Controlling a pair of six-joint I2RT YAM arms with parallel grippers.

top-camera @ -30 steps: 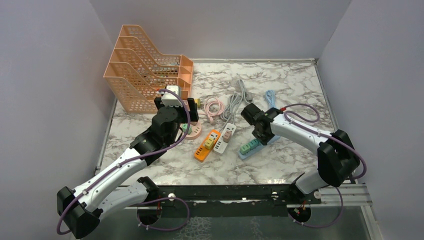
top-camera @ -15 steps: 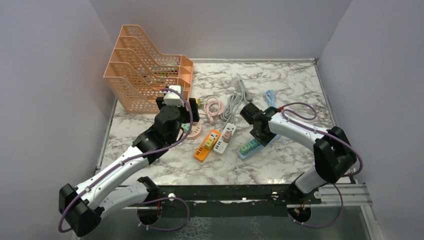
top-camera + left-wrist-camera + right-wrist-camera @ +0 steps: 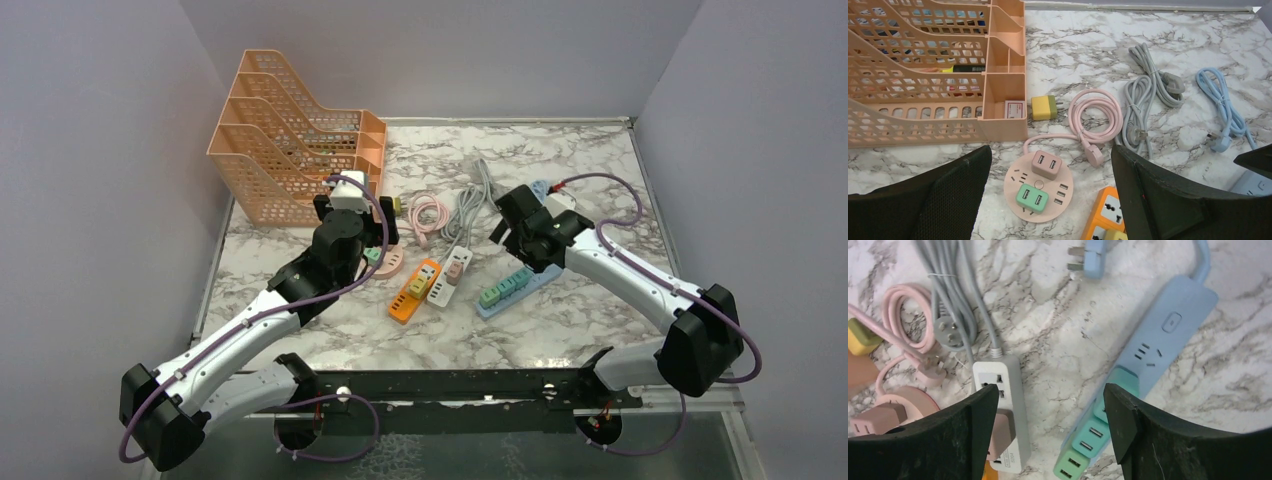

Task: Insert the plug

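Release step looks done: right gripper point(image 3: 1050, 392) wide open and empty above the blue power strip point(image 3: 1168, 320), teal plug point(image 3: 1120, 382) apparently seated in it beside two more. Next calls for a seating check, then retreat. Left gripper point(image 3: 1052, 152) open, empty, well left of the strip; a second ago the right one sat low on the strip, now lifted.

left arm point(image 3: 250, 325), right arm point(image 3: 630, 275) outstretched, jaws apart

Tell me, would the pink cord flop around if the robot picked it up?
Probably floppy: the pink cord lies in loose loops, so it would likely sag and uncoil. It runs to the round pink power strip, which might drag along. Its plug would probably dangle.
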